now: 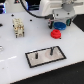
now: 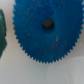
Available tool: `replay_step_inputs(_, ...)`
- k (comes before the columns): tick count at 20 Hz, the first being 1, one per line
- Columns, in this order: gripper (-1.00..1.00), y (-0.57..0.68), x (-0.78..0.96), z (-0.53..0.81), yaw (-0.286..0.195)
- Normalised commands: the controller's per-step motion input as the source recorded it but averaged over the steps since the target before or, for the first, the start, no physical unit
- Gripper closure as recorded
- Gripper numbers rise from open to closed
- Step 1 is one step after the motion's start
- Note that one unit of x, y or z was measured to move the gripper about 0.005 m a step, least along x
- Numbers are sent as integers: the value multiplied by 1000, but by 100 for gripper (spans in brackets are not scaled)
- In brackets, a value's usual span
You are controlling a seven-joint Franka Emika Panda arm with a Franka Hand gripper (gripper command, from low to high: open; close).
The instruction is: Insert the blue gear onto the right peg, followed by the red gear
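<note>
Task barely begun. Both pegs on the plate [image 1: 46, 56] stand bare; no gear is seated on either.

Landmark: the plate, a black-framed pale rectangle low in the exterior view.
- Right peg [image 1: 51, 50]: thin dark pin, upright, on the plate's half toward the exterior view's right. Nothing on it.
- A second pin stands just beside it toward the exterior view's left, also bare.
- Red gear [image 1: 56, 33]: flat on the table [image 1: 15, 70], beyond the plate and a little toward the exterior view's right, well apart from the peg. Untouched, as far as can be judged.
- Blue gear [image 1: 60, 25]: farther from the plate than the red one, just beyond it and near it; whether the two touch cannot be told. It sits directly under the gripper [image 1: 59, 21].
- A pale blocky fixture [image 1: 18, 27] stands beyond the plate toward the exterior view's left, well apart from the gears.

Wrist view: blue gear [image 2: 44, 30] fills most of the picture, teeth sharp along the edge, centre hole dark and open. A dark greenish edge at one side may be a finger; too blurred to say.

Jaws: cannot tell whether they are spread or pinching the gear; the fingertips are not clear in either view. Cannot tell if the gear is off the table.

Judgement: the step in hand is picking up the blue gear. Left to do: lift, carry to the plate, seat it on the right peg, then the same for the red gear.
</note>
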Motion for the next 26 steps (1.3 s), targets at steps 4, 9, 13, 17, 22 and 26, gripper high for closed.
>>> replay_step_inputs(4, 100, 6, -58, -45, 0)
replay_step_inputs(9, 100, 7, -59, -51, 0)
replay_step_inputs(13, 100, 11, -45, 34, 0)
replay_step_inputs(17, 100, -34, 192, 466, 0)
replay_step_inputs(22, 100, -124, 347, 621, 0)
replay_step_inputs(26, 100, -284, 559, 600, 0)
